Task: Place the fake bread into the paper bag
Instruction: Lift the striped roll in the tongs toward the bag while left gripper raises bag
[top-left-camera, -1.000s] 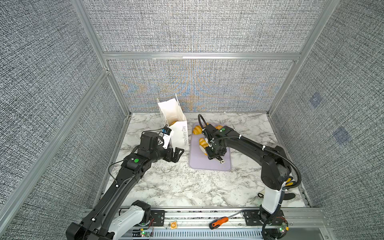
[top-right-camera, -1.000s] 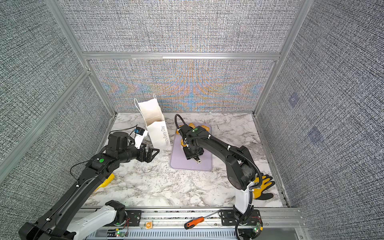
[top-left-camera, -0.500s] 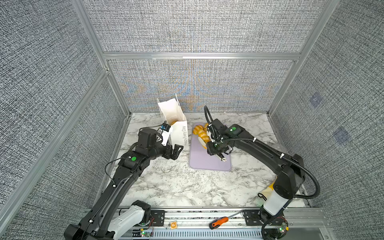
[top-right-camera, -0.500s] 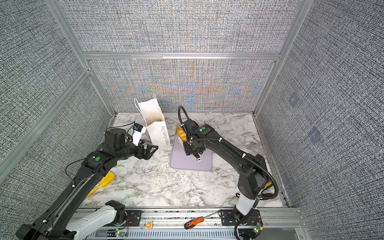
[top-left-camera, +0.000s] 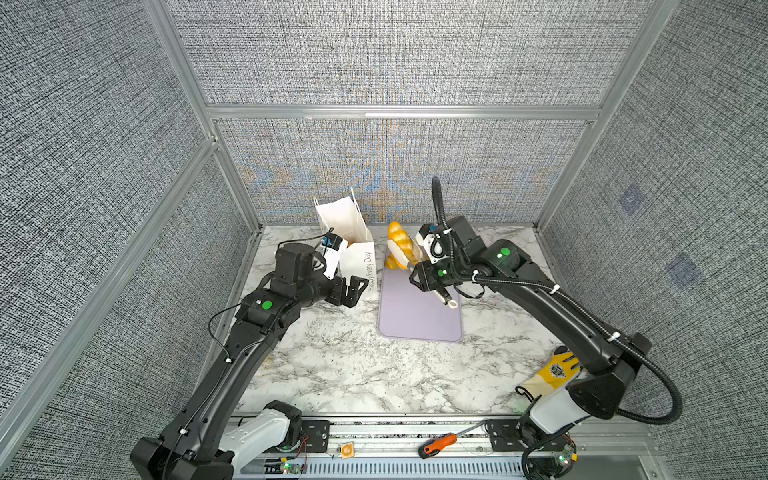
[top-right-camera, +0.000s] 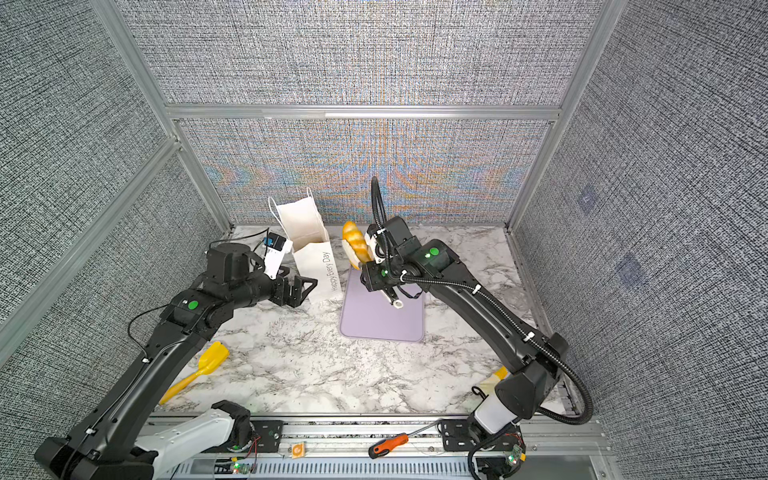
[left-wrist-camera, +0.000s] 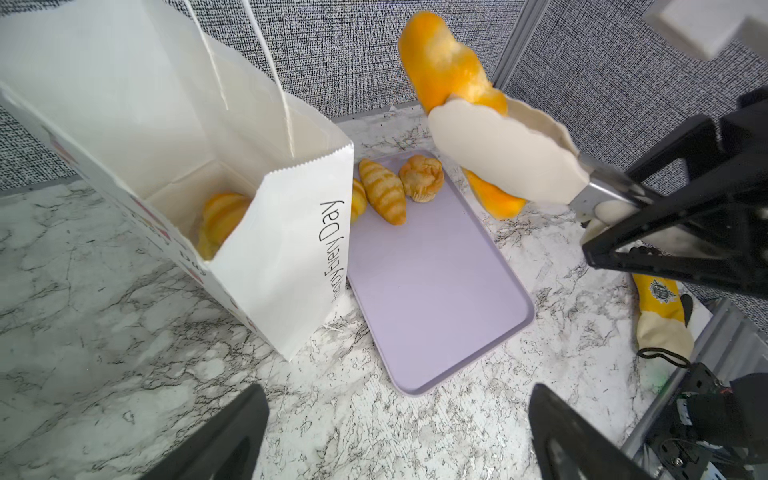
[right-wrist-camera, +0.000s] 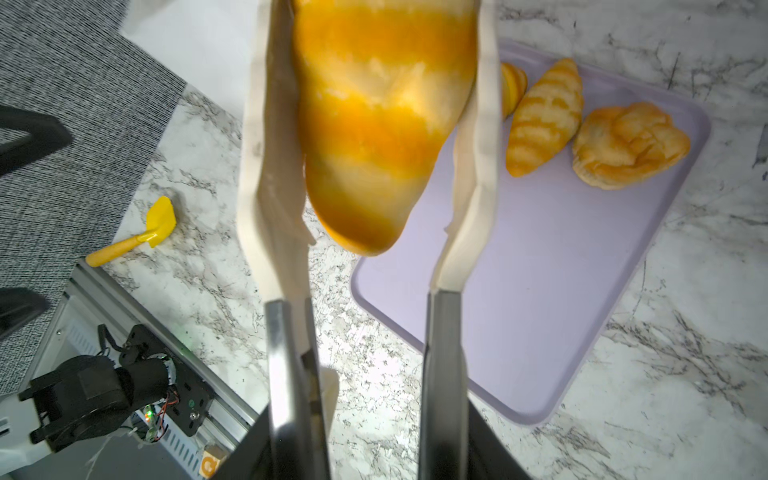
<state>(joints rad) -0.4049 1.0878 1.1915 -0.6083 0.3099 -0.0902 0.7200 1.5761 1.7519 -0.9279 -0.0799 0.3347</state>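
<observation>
My right gripper is shut on the metal handles of cream-tipped tongs. The tongs clamp a long striped fake bread, held in the air above the far end of the lilac tray. The white paper bag stands open just left of it, with one bread inside. A croissant and a puffy piece lie on the tray. My left gripper hovers open beside the bag's front.
Another bread is half hidden behind the bag. A yellow scoop lies front left under the left arm. A yellow glove lies front right. An orange screwdriver rests on the front rail.
The right arm has lifted the tongs and the long bread off the tray, up and toward the back beside the bag. The left gripper has risen slightly.
</observation>
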